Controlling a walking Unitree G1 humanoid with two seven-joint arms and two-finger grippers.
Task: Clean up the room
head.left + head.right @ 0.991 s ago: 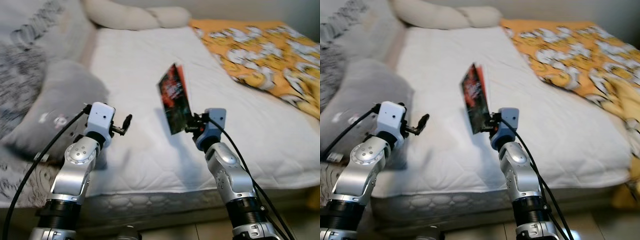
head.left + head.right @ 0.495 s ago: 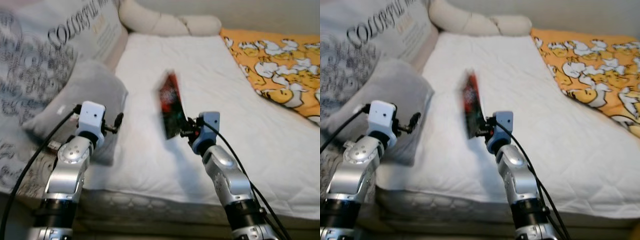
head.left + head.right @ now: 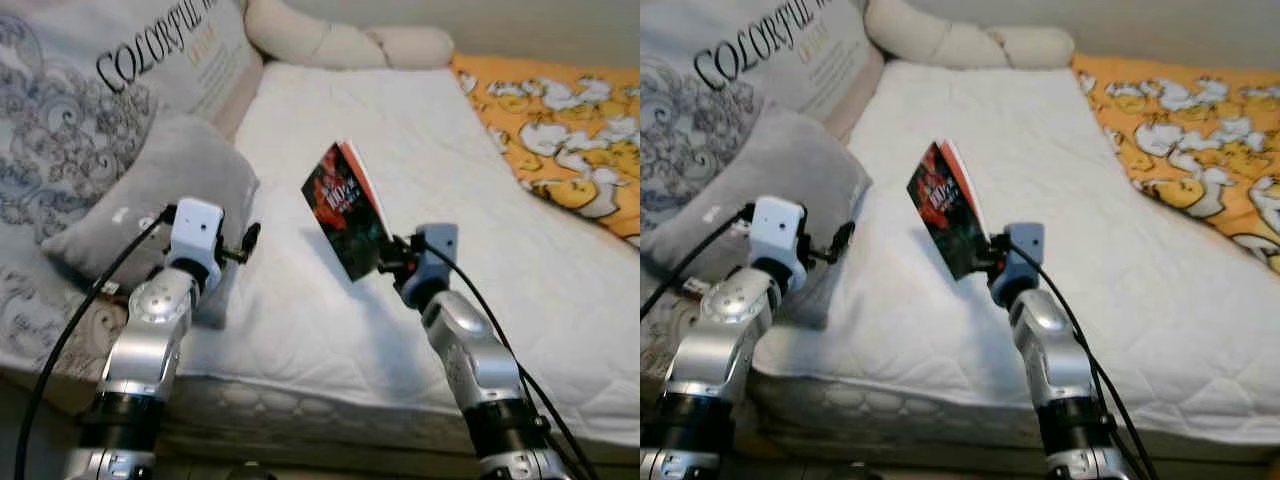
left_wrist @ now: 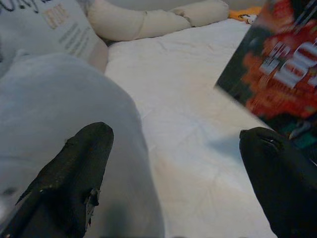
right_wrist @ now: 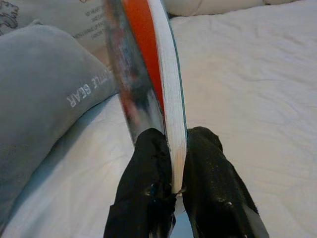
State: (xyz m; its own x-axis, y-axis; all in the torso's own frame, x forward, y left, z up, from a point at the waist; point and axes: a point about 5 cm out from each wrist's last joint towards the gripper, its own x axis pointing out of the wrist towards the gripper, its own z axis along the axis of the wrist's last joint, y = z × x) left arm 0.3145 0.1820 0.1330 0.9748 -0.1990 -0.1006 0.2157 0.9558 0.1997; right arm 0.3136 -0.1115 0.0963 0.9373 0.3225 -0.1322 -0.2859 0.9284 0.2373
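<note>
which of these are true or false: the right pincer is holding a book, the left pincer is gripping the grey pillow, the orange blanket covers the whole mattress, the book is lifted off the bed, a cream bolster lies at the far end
1. The right pincer is shut on the black and red paperback book. True.
2. The left pincer grips the grey velvety pillow. False: its fingers are open, holding nothing, with the pillow beside it.
3. The orange patterned blanket covers the whole white quilted mattress. False: it lies only along the right side; most of the mattress is bare.
4. The book is held above the mattress. True.
5. A cream twisted bolster cushion lies at the far end. True.
</note>
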